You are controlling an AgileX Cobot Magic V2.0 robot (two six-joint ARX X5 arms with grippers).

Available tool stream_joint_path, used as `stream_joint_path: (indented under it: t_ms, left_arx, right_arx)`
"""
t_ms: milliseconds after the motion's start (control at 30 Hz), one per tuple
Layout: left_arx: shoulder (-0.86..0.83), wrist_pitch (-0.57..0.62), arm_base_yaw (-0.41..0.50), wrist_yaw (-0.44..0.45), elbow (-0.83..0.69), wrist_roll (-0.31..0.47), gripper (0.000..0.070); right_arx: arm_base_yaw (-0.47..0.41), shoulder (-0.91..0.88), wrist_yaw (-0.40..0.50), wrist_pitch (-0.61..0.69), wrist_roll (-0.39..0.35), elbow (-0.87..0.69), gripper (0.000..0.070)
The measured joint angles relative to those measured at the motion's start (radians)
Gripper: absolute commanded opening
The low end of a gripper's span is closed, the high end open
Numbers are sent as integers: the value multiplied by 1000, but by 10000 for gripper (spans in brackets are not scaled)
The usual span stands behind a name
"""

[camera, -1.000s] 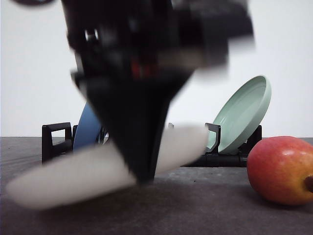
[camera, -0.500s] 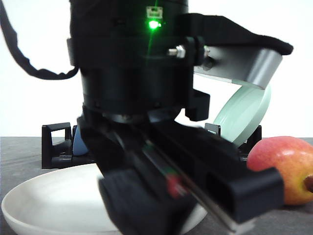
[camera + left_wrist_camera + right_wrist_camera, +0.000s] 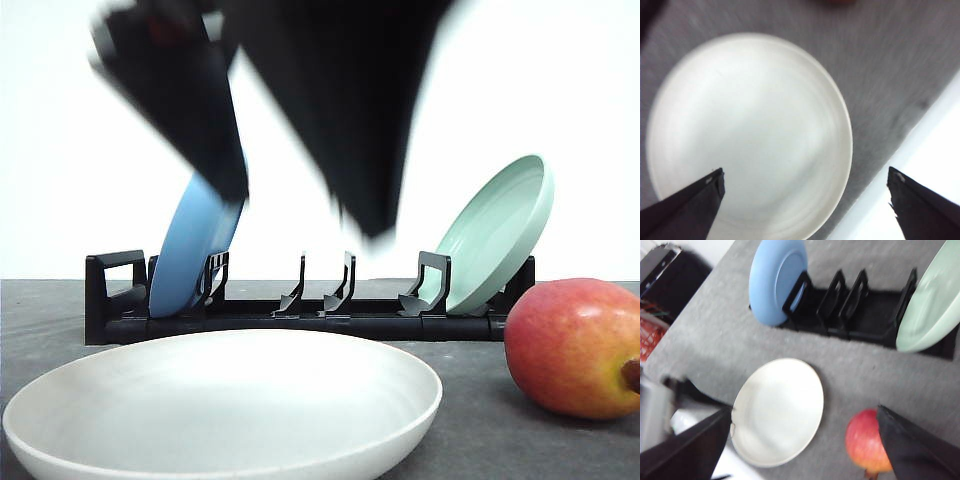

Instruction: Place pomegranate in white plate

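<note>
- My left gripper hangs above the white plate with its jaws spread wide and nothing between them; both dark fingers sit far apart at the edges of my left wrist view.
- My right gripper is also spread wide and empty, high over the table.
- From the front, blurred dark parts of an arm cross the upper area; I cannot tell which arm it is.
- The white plate lies flat on the grey table, empty, nearest the front camera.
- The pomegranate rests on the table just to the right of the white plate, apart from it, touched by neither gripper.
- Behind them stands a black dish rack, with a blue plate leaning in its left end and a pale green plate in its right end.
</note>
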Motion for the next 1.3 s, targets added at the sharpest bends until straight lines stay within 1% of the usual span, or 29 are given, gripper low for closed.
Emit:
stream_joint_path:
  t_ms: [167,233,400,533,667,800,933,1033,1200,1300]
  left_arx:
    - [-219,0,0,0,0,-3,636]
    - [-302,0,0,0,0,-3,636]
    - [-489,-9,0,0,0,-3,635]
    - [-617,-39,0,-1,0,-4,635]
    - [-719,-78,0,-1,0,-16,634]
    - [-795,-147,0,-2,0,-39,633]
    - [-839,-225,0,-6,0,-74,632]
    - [-862,-266,0,-46,0,-97,632]
    - [-874,-279,0,-136,0,-108,632]
    - [-874,-279,0,-160,0,-110,632]
  right_arx:
    - [63,46,3,-49,-14,0,591]
    - [96,79,30,-59,-15,0,592]
    - [187,183,139,-77,-19,0,593]
    - [253,284,228,-86,-20,0,648]
    - [294,375,340,-84,-22,0,698]
    - [309,458,423,-63,-22,0,700]
    - [309,544,441,-19,-22,0,700]
    - [309,613,443,22,-22,0,700]
    - [320,733,443,52,-22,0,700]
    - [328,793,443,53,-22,0,698]
